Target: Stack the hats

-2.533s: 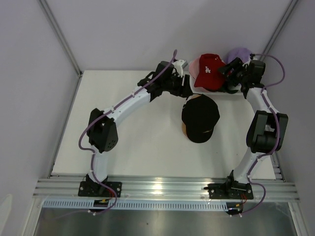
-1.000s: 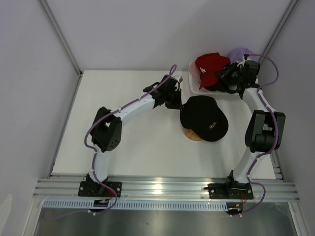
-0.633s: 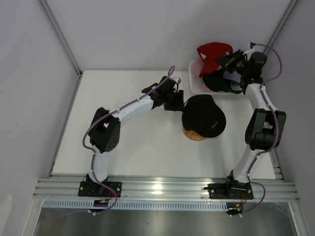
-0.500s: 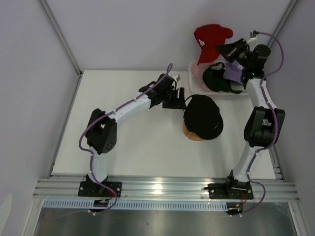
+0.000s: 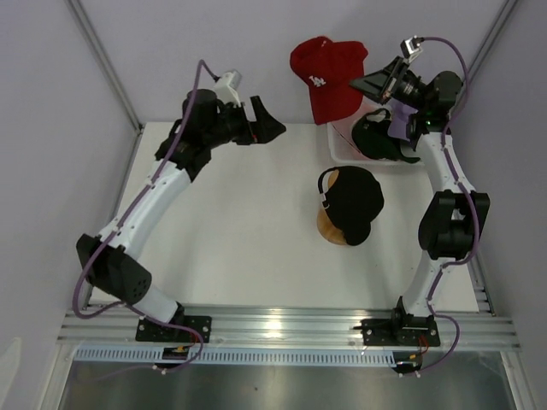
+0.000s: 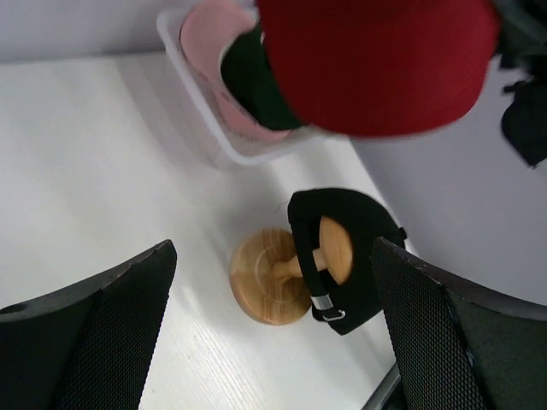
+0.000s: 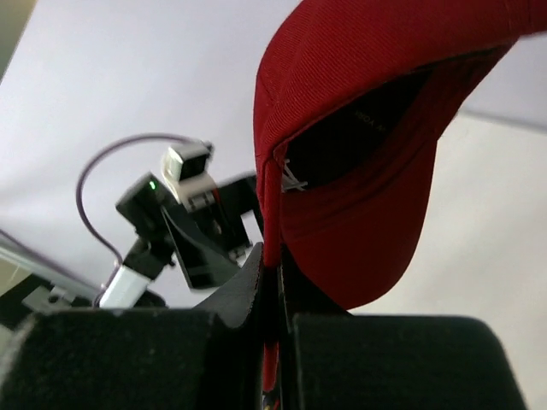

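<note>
My right gripper (image 5: 366, 83) is shut on the rim of the red hat (image 5: 329, 75) and holds it high above the table's far edge; in the right wrist view the red fabric (image 7: 359, 171) is pinched between the jaws (image 7: 275, 275). A black hat (image 5: 353, 199) sits tilted on the wooden stand (image 5: 332, 231). It hangs off the stand's knob (image 6: 332, 250) in the left wrist view. My left gripper (image 5: 268, 125) is raised near the middle, over the table's back, open and empty (image 6: 273, 342). More hats lie in the basket: pink (image 6: 208, 26), a dark one (image 6: 252, 81), lavender (image 5: 400, 125).
The white basket (image 5: 340, 152) stands at the table's far right corner. Grey walls close in the back and both sides. The left arm's gripper (image 7: 198, 232) shows beyond the red hat in the right wrist view.
My left gripper opened, let go of the black hat on the stand and rose back and a little to the left. My right gripper lifted the red hat out of the basket, up and leftward.
</note>
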